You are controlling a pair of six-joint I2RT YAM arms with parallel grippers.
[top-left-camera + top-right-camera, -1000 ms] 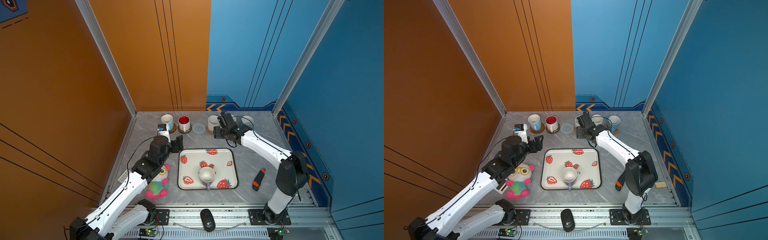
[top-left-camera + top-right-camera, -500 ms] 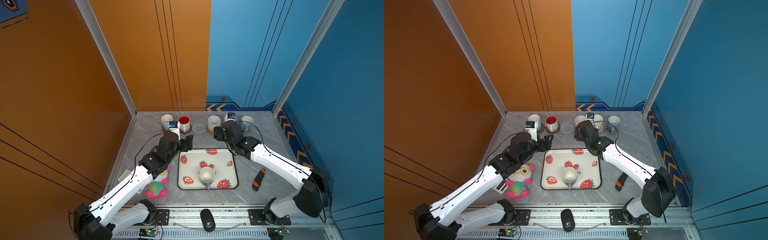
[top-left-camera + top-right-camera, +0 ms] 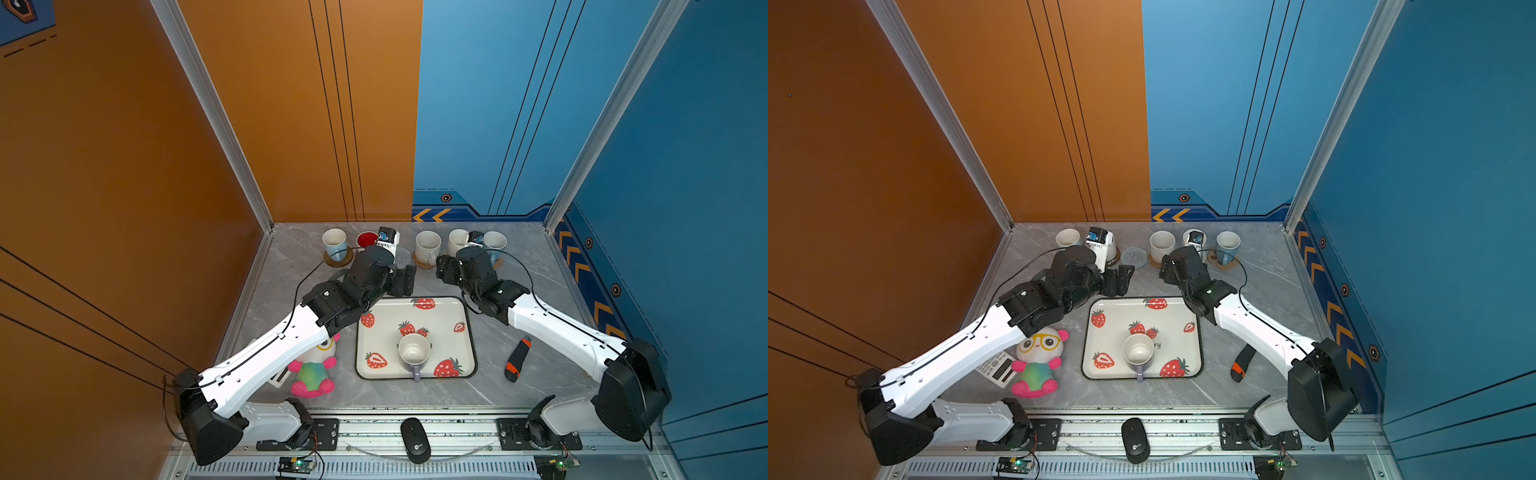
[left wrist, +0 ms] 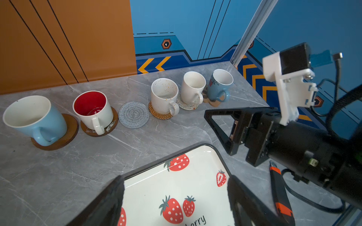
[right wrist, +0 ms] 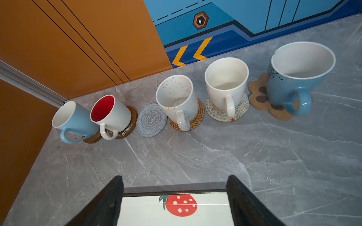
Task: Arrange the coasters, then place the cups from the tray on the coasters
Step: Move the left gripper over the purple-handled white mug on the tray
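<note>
While both arms are hovering just behind the tray [image 3: 451, 345], the left gripper [image 3: 405, 280] and right gripper [image 3: 445, 270] are hanging released, jaws apart, gripping nothing. One glossy lavender cup [image 3: 413, 353] is sitting upright on the tray among red strawberry prints, its handle pointing to the near edge. Along the back wall five ceramic cups are standing on coasters: light blue cup [image 4: 33, 117] on a glossy brown disc [image 4: 67, 133], red-inside cup [image 4: 92, 109] on a second brown disc [image 4: 114, 118], speckled white cup [image 4: 163, 95] on a tan woven round [image 4: 156, 113], plain white cup [image 4: 193, 86] on a whitish woven round [image 4: 186, 106], deeper blue cup [image 4: 220, 84] on a paw-print mat [image 5: 260, 95], probably cork. The grey woven coaster [image 4: 133, 114] is lying bare between the red-inside and speckled cups. Wrist cameras are blocking parts of that row in both top views. A plush toy [image 3: 313, 370], calculator [image 3: 998, 368], utility knife [image 3: 515, 359] and mouse [image 3: 415, 440] are lying around.
</note>
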